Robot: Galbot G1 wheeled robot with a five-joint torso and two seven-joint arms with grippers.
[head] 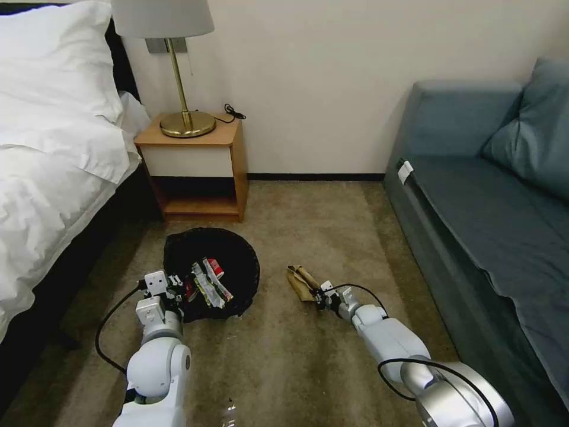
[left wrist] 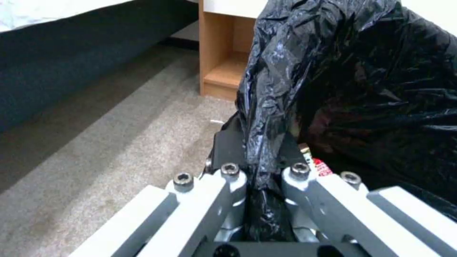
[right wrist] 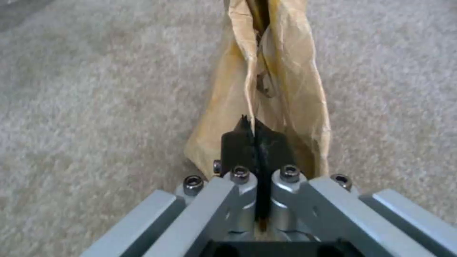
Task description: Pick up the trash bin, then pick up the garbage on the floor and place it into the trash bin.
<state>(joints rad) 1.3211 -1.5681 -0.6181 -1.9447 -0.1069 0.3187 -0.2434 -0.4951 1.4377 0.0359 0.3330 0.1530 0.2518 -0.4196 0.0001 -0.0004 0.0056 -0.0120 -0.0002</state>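
Two tools are engaged. The left tool (head: 178,292), lower left of the head view, is clamped on the bag-covered rim of the trash bin (head: 237,255), which already holds wrappers. The right tool (head: 323,295), just right of centre, pinches the crumpled tan paper (head: 300,280) at the carpet (head: 284,362). Judgement: lift the paper clear, keep the pinch firm, carry it over the bin's open mouth before letting go, with the bin held level.
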